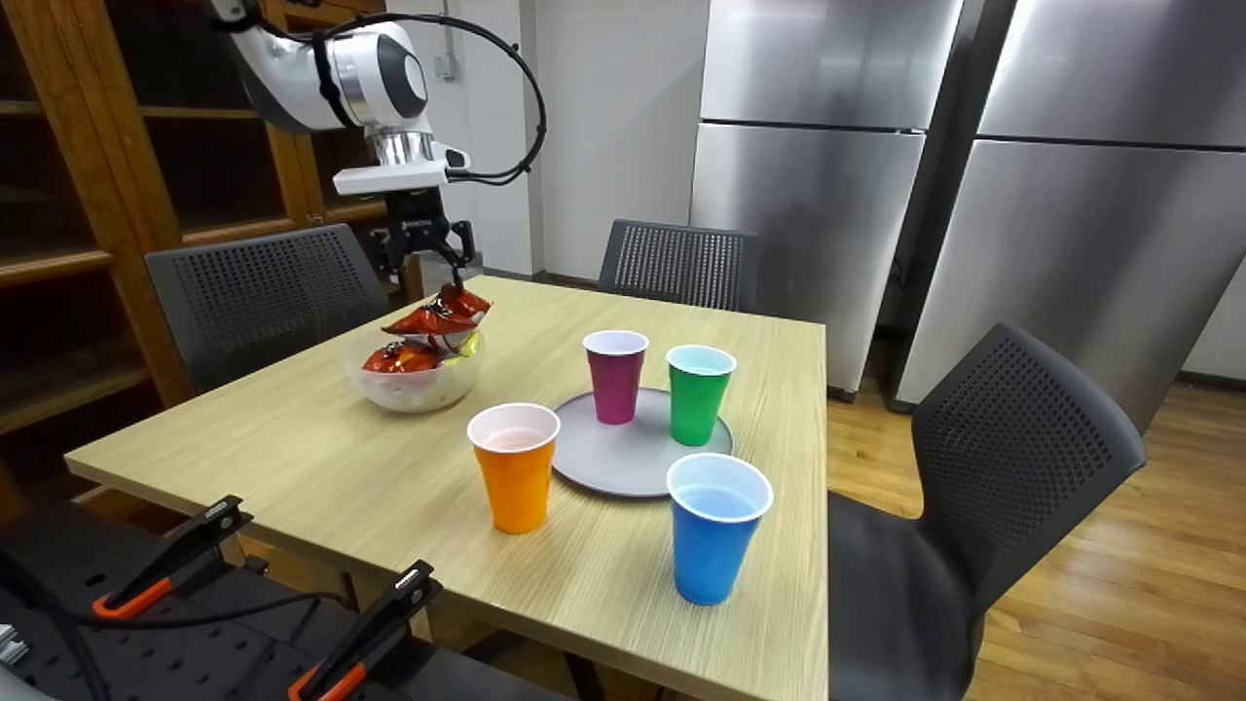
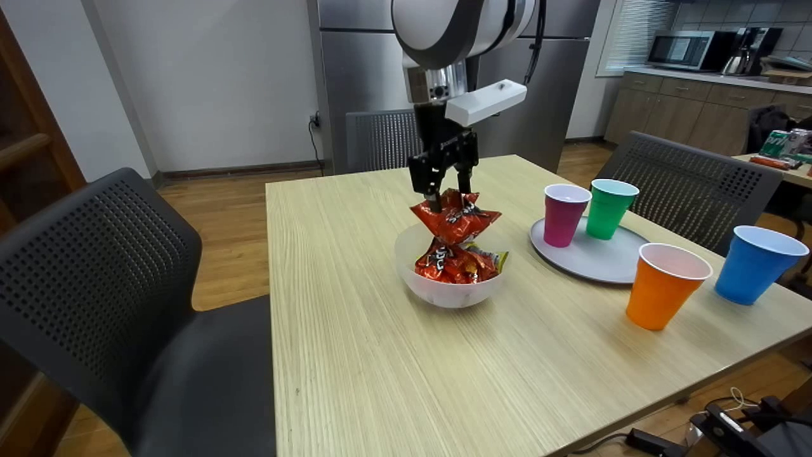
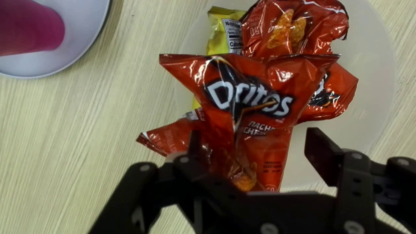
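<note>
Arm (image 1: 287,83) bent, wrist (image 1: 401,148) approx. vert.; gripper (image 2: 450,195) pointing down, jaws apart, gap btwn fingertips (image 3: 320,152).

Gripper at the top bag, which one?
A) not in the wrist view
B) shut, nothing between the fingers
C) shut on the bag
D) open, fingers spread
D: in the wrist view the gripper has its fingers wide apart, with a strip of bowl showing between one of them and the top bag.
</note>
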Robot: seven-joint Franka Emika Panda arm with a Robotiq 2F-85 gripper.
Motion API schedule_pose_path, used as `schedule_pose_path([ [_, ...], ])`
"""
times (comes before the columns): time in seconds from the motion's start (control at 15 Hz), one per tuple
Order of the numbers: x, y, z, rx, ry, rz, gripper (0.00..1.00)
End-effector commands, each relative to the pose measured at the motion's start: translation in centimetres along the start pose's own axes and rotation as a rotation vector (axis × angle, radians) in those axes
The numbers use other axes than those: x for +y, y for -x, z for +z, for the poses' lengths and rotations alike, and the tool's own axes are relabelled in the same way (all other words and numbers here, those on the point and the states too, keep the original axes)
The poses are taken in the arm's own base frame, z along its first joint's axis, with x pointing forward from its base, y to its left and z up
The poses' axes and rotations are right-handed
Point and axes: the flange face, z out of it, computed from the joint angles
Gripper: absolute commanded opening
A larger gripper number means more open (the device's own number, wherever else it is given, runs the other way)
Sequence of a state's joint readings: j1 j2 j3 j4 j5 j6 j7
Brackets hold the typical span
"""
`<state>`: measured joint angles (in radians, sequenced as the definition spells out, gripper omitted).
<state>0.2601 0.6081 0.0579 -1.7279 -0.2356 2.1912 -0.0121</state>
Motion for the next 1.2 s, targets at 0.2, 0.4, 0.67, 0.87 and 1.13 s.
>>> schedule_pose_path([
  [0.2,0.0,0.0,-2.0,0.01,0.013,0.0,1.0],
  [0.4,-0.3,0.2,-2.6,0.02,0.027,-0.001,1.0],
  [0.67,-0.4,0.3,-3.8,0.042,0.041,0.001,1.0],
  [0.87,0.2,0.5,-4.6,0.059,0.044,0.015,1.0],
  [1.13,1.6,0.8,-5.8,0.088,0.049,0.05,1.0],
])
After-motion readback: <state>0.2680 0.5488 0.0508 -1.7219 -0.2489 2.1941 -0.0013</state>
